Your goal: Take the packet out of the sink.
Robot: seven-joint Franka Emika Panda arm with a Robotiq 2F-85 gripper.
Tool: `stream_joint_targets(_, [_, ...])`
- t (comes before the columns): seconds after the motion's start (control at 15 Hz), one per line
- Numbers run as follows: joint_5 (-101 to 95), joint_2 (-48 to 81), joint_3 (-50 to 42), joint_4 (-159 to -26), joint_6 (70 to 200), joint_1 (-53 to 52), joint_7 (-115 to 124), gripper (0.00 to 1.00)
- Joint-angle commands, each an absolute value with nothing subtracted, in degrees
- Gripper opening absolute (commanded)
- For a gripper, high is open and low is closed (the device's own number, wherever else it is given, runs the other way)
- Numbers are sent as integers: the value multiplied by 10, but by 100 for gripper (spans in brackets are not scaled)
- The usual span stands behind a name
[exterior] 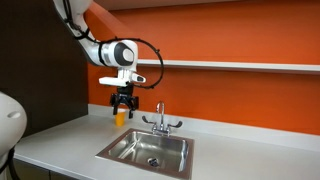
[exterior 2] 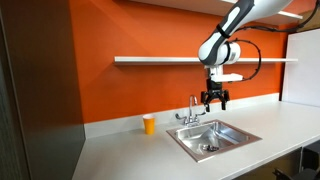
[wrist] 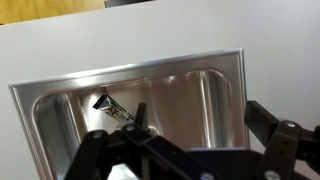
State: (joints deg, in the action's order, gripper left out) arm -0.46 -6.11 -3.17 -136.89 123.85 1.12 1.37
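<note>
A robot arm's claw (exterior: 122, 101) hangs in the air above a steel sink (exterior: 135, 148) set in a pale counter (exterior: 60, 145), against an orange wall. In both exterior views the claw (exterior 2: 215, 99) sits at about the height of the chrome faucet (exterior: 160, 118), its fingers pointing down and clear of the tap, the basin and the counter.

The wrist view shows the claw (wrist: 196, 110) spread wide, its two dark fingers (wrist: 265, 122) well apart, with nothing between them and nothing touching them. Below, the packet (wrist: 113, 108) lies flat on the floor of the sink (wrist: 190, 85). It is small and dark, with a pale glint at one end, and sits toward the left of the basin in that view, near the back wall. It is just beside the left finger's tip in the picture but well beneath it.

The packet cannot be made out in either exterior view.

A small orange cup (exterior 2: 149, 124) stands on the counter (exterior 2: 130, 150) by the wall, apart from the sink (exterior 2: 225, 130) and on the far side of the faucet (exterior 2: 192, 108) from the claw. In an exterior view the cup (exterior: 120, 118) appears just under the fingers, behind them.
</note>
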Motion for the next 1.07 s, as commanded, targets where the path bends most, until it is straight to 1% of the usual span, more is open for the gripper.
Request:
stream_joint_targets(0.0, [-23, 14, -41, -1334, 1280, 30, 14, 100])
stream_joint_targets(0.4, [-29, 107, -60, -1280, 1321, 41, 16, 100])
stream_joint_targets(1.0, [-27, 231, -71, -1182, 1347, 47, 11, 100])
